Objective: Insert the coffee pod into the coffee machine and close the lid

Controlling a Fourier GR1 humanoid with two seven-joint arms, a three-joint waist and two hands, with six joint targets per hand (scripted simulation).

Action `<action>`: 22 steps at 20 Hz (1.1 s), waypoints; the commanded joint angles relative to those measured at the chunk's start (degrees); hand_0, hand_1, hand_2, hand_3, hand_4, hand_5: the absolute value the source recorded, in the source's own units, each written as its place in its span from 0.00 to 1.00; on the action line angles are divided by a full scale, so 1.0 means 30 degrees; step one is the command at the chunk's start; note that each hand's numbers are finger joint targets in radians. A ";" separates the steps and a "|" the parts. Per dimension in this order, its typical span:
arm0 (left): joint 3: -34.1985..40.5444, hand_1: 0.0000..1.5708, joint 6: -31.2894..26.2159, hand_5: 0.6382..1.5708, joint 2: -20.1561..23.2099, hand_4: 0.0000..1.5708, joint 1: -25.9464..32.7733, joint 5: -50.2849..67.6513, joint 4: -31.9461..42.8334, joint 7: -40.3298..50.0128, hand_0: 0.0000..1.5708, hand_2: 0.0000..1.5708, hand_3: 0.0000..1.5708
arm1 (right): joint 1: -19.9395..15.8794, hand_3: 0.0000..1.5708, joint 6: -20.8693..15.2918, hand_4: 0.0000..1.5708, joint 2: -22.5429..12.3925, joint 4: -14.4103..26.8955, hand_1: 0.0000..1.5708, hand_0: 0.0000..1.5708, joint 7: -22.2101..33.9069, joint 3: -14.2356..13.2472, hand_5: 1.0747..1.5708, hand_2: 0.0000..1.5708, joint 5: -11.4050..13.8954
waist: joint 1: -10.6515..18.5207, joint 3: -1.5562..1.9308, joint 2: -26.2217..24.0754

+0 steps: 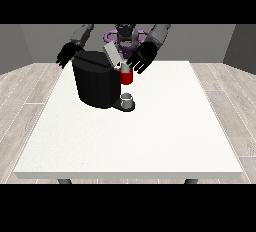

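A bulky black coffee machine [96, 83] with a rounded body stands upright on the far part of the white surface [130, 136], left of centre. Its grey lid [112, 54] is raised, tilted up and back. A red section [126, 77] sits at the machine's front head, above a small grey cup [127, 99] on the dark base. The coffee pod cannot be made out.

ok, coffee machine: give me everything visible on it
The coffee machine is a bulky, matte black rounded block standing upright on the far left part of the white table. Its grey lid is tilted up, open. A red pod holder sticks out at its right, over a small cup on the black base. The robot hand at the view's right hovers beside the lid.
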 commanded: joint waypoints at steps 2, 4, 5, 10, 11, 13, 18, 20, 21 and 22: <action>-0.0131 0.74 0.0313 1.00 -0.0364 0.29 0.0137 -0.0283 0.0085 0.0288 0.74 0.76 0.67 | 0.0687 0.00 0.0347 0.24 0.0006 0.0059 0.00 0.00 -0.0878 0.0020 1.00 0.00 -0.0107 | -0.0292 -0.0010 0.0060; -0.0516 0.73 0.0186 1.00 -0.0881 0.29 -0.0051 -0.0460 -0.0270 0.0228 0.73 0.75 0.65 | -0.0055 0.00 -0.0295 0.26 0.0283 0.0746 0.00 0.00 -0.0800 -0.0169 1.00 0.00 0.0045 | 0.0424 -0.0010 0.0134; 0.0107 0.72 0.0429 1.00 0.0366 0.29 0.0200 -0.0279 0.0224 -0.0953 0.72 0.74 0.64 | -0.0065 0.00 -0.0046 0.26 -0.0165 -0.0702 0.00 0.00 0.0029 0.0194 1.00 0.00 0.0215 | -0.0276 -0.0021 0.0583; 0.0060 0.68 -0.0108 1.00 0.1075 0.24 -0.0063 -0.0578 0.0295 -0.0818 0.68 0.71 0.60 | -0.0111 0.00 0.0631 0.30 -0.0527 -0.0409 0.00 0.00 -0.0465 -0.0378 1.00 0.00 -0.0501 | -0.0269 -0.0017 0.0629; -0.0547 0.67 -0.0139 1.00 -0.0037 0.23 0.0398 -0.0826 -0.0043 -0.0376 0.67 0.71 0.61 | -0.0106 0.00 0.0663 0.29 -0.0693 0.0243 0.00 0.00 -0.0060 -0.0771 1.00 0.00 -0.0759 | 0.0329 -0.0013 -0.0272; -0.0555 0.67 0.0847 1.00 -0.0557 0.23 0.0307 -0.0990 -0.0299 -0.0202 0.67 0.71 0.61 | 0.0563 0.00 0.0134 0.26 0.0195 0.0472 0.00 0.00 -0.0960 0.0016 1.00 0.00 -0.0078 | 0.0260 -0.0012 -0.0018; -0.0487 0.58 0.0009 1.00 0.0378 0.23 -0.0336 -0.1095 -0.0106 -0.0987 0.58 0.65 0.55 | -0.0785 0.00 -0.0133 0.26 -0.0242 0.0409 0.00 0.00 -0.0542 -0.0383 1.00 0.00 -0.0060 | 0.0363 -0.0013 0.0899; -0.1031 0.00 -0.0819 1.00 0.1060 0.00 0.0055 -0.1558 0.0091 -0.1755 0.00 0.24 0.07 | 0.0311 0.00 0.0108 0.27 0.0009 0.0210 0.00 0.00 -0.1135 0.0020 1.00 0.00 0.0056 | 0.0041 -0.0013 0.0819; -0.1456 0.00 -0.1177 1.00 0.0303 0.00 0.0649 -0.1648 -0.0179 -0.1344 0.00 0.00 0.00 | 0.0870 0.00 -0.0008 0.28 0.0116 0.0994 0.00 0.00 -0.1440 -0.0557 1.00 0.00 -0.0338 | 0.0670 -0.0007 -0.0182; -0.1126 0.00 -0.1419 1.00 0.0969 0.00 -0.0040 -0.1641 0.0387 -0.1284 0.00 0.00 0.00 | -0.0272 0.00 -0.0038 0.24 -0.0046 -0.0001 0.00 0.00 -0.0307 -0.0158 1.00 0.00 -0.0180 | 0.0114 -0.0015 0.0343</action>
